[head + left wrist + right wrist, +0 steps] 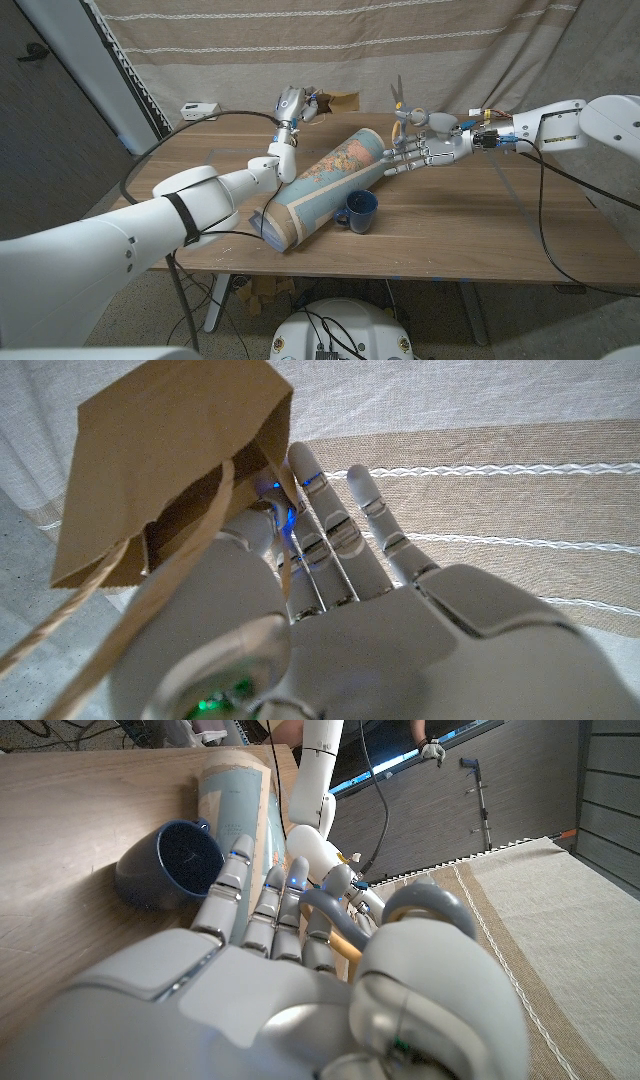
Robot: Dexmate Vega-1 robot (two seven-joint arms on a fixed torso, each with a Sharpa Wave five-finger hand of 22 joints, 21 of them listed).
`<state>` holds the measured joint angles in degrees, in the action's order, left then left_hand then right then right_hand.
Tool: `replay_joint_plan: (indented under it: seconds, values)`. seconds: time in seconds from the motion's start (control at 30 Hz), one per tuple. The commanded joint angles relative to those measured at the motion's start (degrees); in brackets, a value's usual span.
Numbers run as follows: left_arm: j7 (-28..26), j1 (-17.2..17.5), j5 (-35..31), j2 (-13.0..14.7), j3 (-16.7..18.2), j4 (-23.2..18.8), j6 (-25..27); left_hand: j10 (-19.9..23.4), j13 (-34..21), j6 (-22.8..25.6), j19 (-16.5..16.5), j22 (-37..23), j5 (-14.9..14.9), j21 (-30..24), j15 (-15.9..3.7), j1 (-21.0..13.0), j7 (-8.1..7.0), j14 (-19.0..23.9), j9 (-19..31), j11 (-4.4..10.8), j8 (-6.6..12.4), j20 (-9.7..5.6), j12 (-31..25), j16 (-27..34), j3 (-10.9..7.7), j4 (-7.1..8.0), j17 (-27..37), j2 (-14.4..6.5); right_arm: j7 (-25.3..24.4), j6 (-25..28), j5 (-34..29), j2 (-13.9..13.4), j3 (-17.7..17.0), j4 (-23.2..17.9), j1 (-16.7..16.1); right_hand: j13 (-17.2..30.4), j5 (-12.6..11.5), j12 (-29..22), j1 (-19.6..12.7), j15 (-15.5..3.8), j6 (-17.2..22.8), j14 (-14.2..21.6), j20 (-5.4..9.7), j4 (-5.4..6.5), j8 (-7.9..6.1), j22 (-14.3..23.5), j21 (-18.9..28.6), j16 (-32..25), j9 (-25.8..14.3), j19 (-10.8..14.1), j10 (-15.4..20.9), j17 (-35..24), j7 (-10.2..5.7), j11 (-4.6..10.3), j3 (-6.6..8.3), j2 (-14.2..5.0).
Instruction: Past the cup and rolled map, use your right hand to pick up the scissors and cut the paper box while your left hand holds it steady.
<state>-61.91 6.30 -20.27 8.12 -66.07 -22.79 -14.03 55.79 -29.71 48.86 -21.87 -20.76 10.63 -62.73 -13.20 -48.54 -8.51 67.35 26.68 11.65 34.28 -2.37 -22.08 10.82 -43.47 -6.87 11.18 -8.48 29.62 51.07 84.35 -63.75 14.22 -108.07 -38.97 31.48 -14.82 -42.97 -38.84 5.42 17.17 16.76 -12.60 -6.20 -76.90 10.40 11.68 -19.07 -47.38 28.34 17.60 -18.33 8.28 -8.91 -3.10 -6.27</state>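
The left hand [291,104] is gripping the box [170,455], really a brown paper bag with string handles, and lifting it above the table's [480,220] far left, presumably to hold it steady and clear for cutting. The right hand [420,145] is holding the scissors [400,108] by their grey handles, blades pointing up, over the far middle of the table; its other fingers are spreading out toward the left. The box is hanging to the left of the scissors, well apart from the blades. The map [325,185] is lying diagonally beneath both hands, with the cup [360,211] just nearer, touching its right side.
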Motion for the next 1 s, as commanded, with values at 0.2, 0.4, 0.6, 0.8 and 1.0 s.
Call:
replay_joint_plan:
  seconds: [0.2,0.4,0.6,0.8,1.0]
  values:
    - [-2.09,-1.23,-1.53,0.03,-1.54,-0.49,-1.05,0.69,-7.37,1.35,0.50,0.16,0.33,-0.68,-0.07,0.65,0.09,-0.21,0.10,0.66,1.37,-7.81,-9.18,0.14,-0.76,0.13,0.10,-0.70,3.27,0.20,-1.59,0.49,1.72,-1.10,1.75,0.09,0.17,0.28,0.33,0.28,-0.39,0.22,0.10,-0.12,-0.12,0.09,-0.11,-0.11,-0.27,-0.01,0.17,-0.10,3.28,-0.51,0.37,0.00]
    - [-2.09,-1.19,-3.82,-0.11,-0.30,-0.73,-1.62,0.76,-7.24,1.36,0.69,0.40,0.34,-0.96,-0.08,0.75,0.11,-0.29,-0.22,0.66,1.34,-7.81,-9.15,0.16,-0.93,0.12,0.07,-0.68,4.47,0.83,-2.66,0.81,3.01,-0.65,2.92,0.12,0.19,0.38,0.38,0.31,-0.44,0.32,0.09,-0.11,-0.15,0.09,-0.11,-0.15,-0.35,0.02,0.22,-0.04,3.35,-0.62,0.37,0.01]
    - [-2.09,-0.76,-6.47,-0.09,1.55,-1.32,-2.26,0.74,-7.09,1.32,0.81,0.58,0.33,-1.26,-0.09,0.82,0.15,-0.33,-0.41,0.67,1.35,-7.81,-9.07,0.17,-1.04,0.08,0.06,-0.65,5.03,1.09,-3.32,1.04,3.58,-0.50,3.72,0.18,0.25,0.61,0.48,-0.69,-0.45,2.53,0.19,-0.10,-0.17,0.12,0.14,-1.07,-0.38,0.67,0.47,0.13,3.38,-0.62,0.37,0.05]
    - [-2.09,-0.69,-8.06,-0.32,2.56,-1.22,-2.93,0.75,-6.94,1.11,0.99,0.82,0.34,-1.48,-0.08,0.89,0.11,-0.44,-0.47,0.67,1.35,-7.80,-9.00,0.14,-1.21,0.06,0.00,-0.65,5.71,2.29,-3.98,2.16,5.03,0.15,5.74,0.21,0.29,0.91,0.49,0.02,-0.30,1.44,0.13,-0.15,-0.24,0.12,0.21,-0.62,-0.39,0.97,0.37,0.32,3.32,-0.71,0.36,0.15]
    - [-2.09,-1.32,-7.75,-0.93,1.54,-0.23,-3.44,0.70,-6.84,1.07,1.16,1.03,0.35,-1.67,-0.06,1.04,0.21,-0.69,-0.61,0.67,1.38,-7.76,-8.93,0.03,-1.33,0.11,-0.09,-0.63,6.09,2.99,-4.64,3.28,6.11,0.82,7.27,0.23,0.30,1.11,0.54,-0.52,-0.09,2.29,0.11,-0.15,-0.37,0.12,0.16,-0.95,-0.49,0.96,0.42,0.46,3.48,-0.78,0.36,0.17]
